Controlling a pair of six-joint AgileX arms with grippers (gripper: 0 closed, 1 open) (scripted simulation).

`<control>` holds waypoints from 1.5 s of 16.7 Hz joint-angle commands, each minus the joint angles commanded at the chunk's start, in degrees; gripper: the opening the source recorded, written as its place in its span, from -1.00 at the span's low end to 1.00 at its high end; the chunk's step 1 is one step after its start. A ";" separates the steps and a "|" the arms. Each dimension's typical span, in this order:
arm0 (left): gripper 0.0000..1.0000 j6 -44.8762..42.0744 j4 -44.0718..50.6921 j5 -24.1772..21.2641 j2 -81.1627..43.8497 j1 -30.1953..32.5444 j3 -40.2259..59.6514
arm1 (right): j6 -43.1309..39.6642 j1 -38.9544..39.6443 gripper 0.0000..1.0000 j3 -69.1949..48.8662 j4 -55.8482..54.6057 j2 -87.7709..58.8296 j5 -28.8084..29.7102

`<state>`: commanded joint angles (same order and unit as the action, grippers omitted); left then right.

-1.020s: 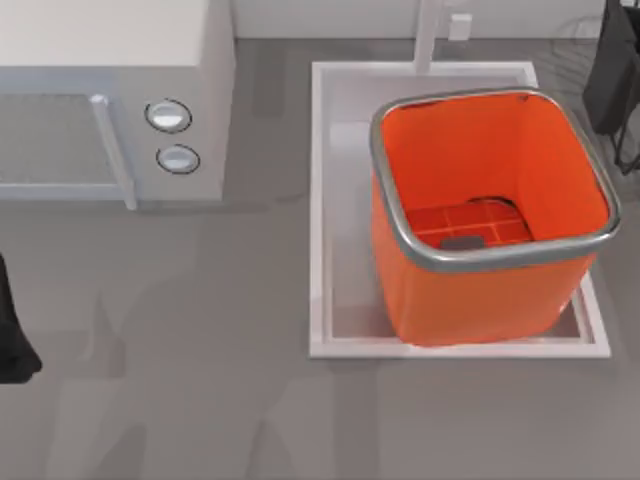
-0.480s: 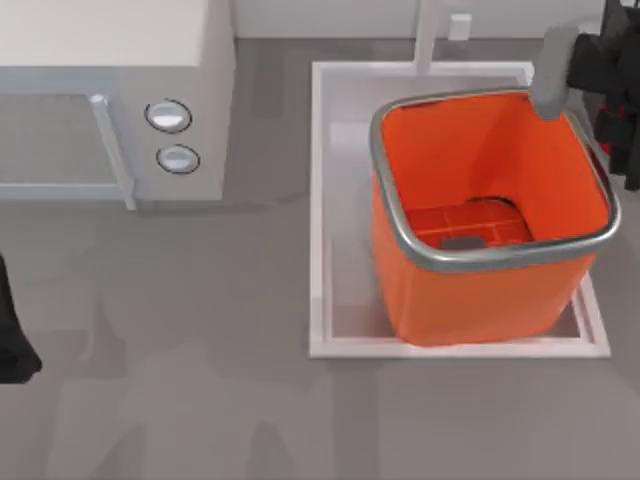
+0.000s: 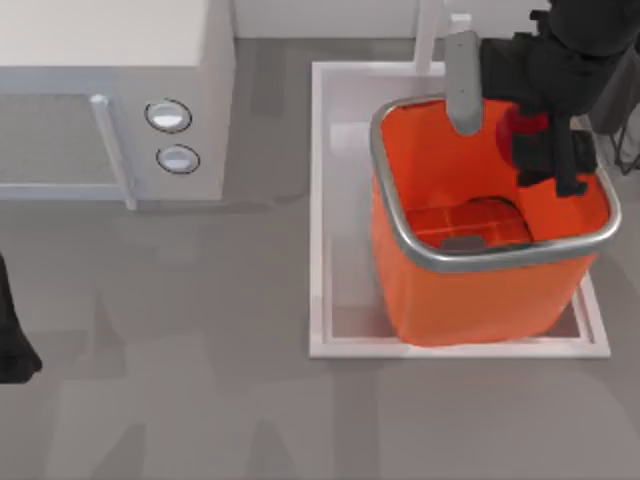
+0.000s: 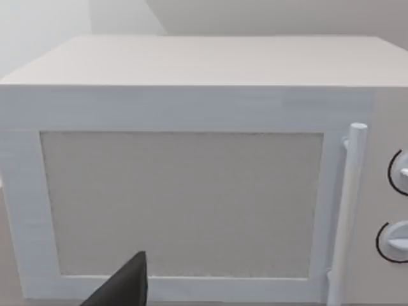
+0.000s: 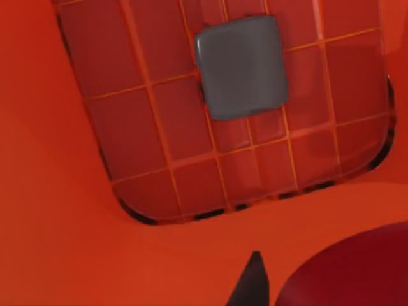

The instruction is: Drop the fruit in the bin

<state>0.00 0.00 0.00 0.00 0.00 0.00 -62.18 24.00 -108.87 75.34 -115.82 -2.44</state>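
The bin (image 3: 480, 258) is a large orange tub with a grey rim, standing in a white tray (image 3: 322, 200) at the right of the table. My right gripper (image 3: 548, 160) hangs over the bin's far right part, shut on a dark red round fruit (image 3: 518, 127). In the right wrist view the fruit (image 5: 350, 274) sits close beside a dark fingertip (image 5: 252, 287), above the bin's gridded floor (image 5: 159, 159), which has a grey square patch (image 5: 241, 67). My left arm (image 3: 10, 340) is parked at the table's left edge.
A white microwave (image 3: 100, 90) with two round knobs stands at the back left, and its door (image 4: 191, 191) and handle show close up in the left wrist view. A white post (image 3: 428, 35) rises behind the tray. Bare grey tabletop lies in front.
My right arm has come in from the far right edge and now reaches over the bin's far rim with the fruit. The left arm has stayed put.
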 joint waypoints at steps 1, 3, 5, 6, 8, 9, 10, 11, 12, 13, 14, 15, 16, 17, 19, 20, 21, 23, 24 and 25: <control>1.00 0.00 0.00 0.00 0.00 0.00 0.00 | -0.59 -1.71 -1.00 0.58 0.97 1.04 2.21; 1.00 0.00 0.00 0.00 0.00 0.00 0.00 | -0.40 -1.62 -1.00 1.50 0.00 0.85 2.04; 1.00 0.00 0.00 0.00 0.00 0.00 0.00 | -0.16 -1.12 -1.00 4.15 -3.36 0.26 1.56; 1.00 0.00 0.00 0.00 0.00 0.00 0.00 | -0.04 -0.76 -1.00 5.85 -5.92 -0.15 1.25; 1.00 0.00 0.00 0.00 0.00 0.00 0.00 | 0.27 -0.10 -1.00 9.46 -11.17 -1.15 0.62; 1.00 0.00 0.00 0.00 0.00 0.00 0.00 | 0.40 0.18 -1.00 10.98 -12.96 -1.57 0.37; 1.00 0.00 0.00 0.00 0.00 0.00 0.00 | 0.49 0.39 -1.00 12.08 -14.15 -1.91 0.19; 1.00 0.00 0.00 0.00 0.00 0.00 0.00 | 0.53 0.50 -1.00 12.61 -14.73 -2.10 0.10; 1.00 0.00 0.00 0.00 0.00 0.00 0.00 | 0.54 0.51 -1.00 12.66 -14.79 -2.11 0.09; 1.00 0.00 0.00 0.00 0.00 0.00 0.00 | 0.54 0.51 -1.00 12.66 -14.79 -2.11 0.09; 1.00 0.00 0.00 0.00 0.00 0.00 0.00 | 0.54 0.51 -1.00 12.66 -14.79 -2.11 0.09; 1.00 0.00 0.00 0.00 0.00 0.00 0.00 | 0.54 0.51 -0.85 12.66 -14.79 -2.11 0.09; 1.00 0.00 0.00 0.00 0.00 0.00 0.00 | 0.54 0.51 -0.70 12.66 -14.79 -2.11 0.09; 1.00 0.00 0.00 0.00 0.00 0.00 0.00 | 0.54 0.51 -0.55 12.66 -14.79 -2.11 0.09; 1.00 0.00 0.00 0.00 0.00 0.00 0.00 | 0.54 0.51 -0.25 12.66 -14.79 -2.11 0.09; 1.00 0.00 0.00 0.00 0.00 0.00 0.00 | 0.54 0.51 -0.10 12.66 -14.79 -2.11 0.09; 1.00 0.00 0.00 0.00 0.00 0.00 0.00 | 0.54 0.51 0.06 12.66 -14.79 -2.11 0.09; 1.00 0.00 0.00 0.00 0.00 0.00 0.00 | 0.54 0.51 0.36 12.66 -14.79 -2.11 0.09; 1.00 0.00 0.00 0.00 0.00 0.00 0.00 | 0.54 0.51 0.51 12.66 -14.79 -2.11 0.09; 1.00 0.00 0.00 0.00 0.00 0.00 0.00 | 0.54 0.51 0.66 12.66 -14.79 -2.11 0.09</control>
<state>0.00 0.00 0.00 0.00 0.00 0.00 -61.64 24.51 -96.21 60.55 -117.93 -2.35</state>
